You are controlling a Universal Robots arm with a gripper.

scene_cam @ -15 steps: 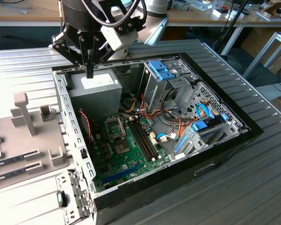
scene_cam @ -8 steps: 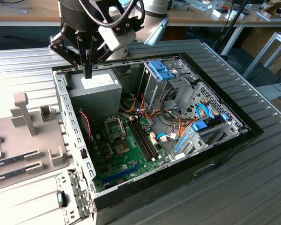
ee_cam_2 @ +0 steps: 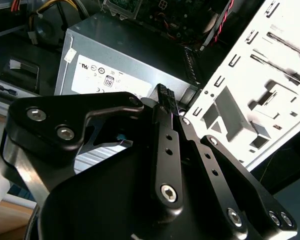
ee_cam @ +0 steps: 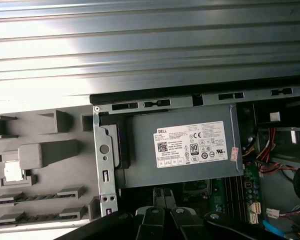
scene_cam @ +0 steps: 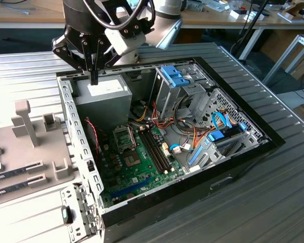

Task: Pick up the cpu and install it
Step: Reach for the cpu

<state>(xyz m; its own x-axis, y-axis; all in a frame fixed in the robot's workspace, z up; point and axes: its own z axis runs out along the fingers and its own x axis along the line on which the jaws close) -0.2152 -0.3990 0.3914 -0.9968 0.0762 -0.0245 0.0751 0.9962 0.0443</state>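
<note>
One open computer case point(scene_cam: 233, 167) takes up most of the ribbed table point(scene_cam: 273, 212), and the grey power-supply box point(scene_cam: 104, 98) in one of its corners serves as the marker here. Outside the case wall, on the power-supply box's side toward the exterior view's left, lies a grey fixture tray point(scene_cam: 45, 147). Inside the case, near the box, the green motherboard point(scene_cam: 137, 167) carries the square socket frame point(scene_cam: 122, 137), whose middle looks dark.

The gripper point(scene_cam: 94, 78) hangs right above the box's labelled top. Its fingers are pressed together with nothing visible between them, and the second wrist view agrees. In the first wrist view a pale square sits in a tray pocket, well apart from the box. It looks to be the cpu point(ee_cam: 12, 171), so the pick appears not yet made.

To do the pick well, I judge, the fingers should spread before descending and centre squarely over the pocket. They should close on the chip's opposite edges and lift it flat, clear of the case wall between tray and box.
</note>
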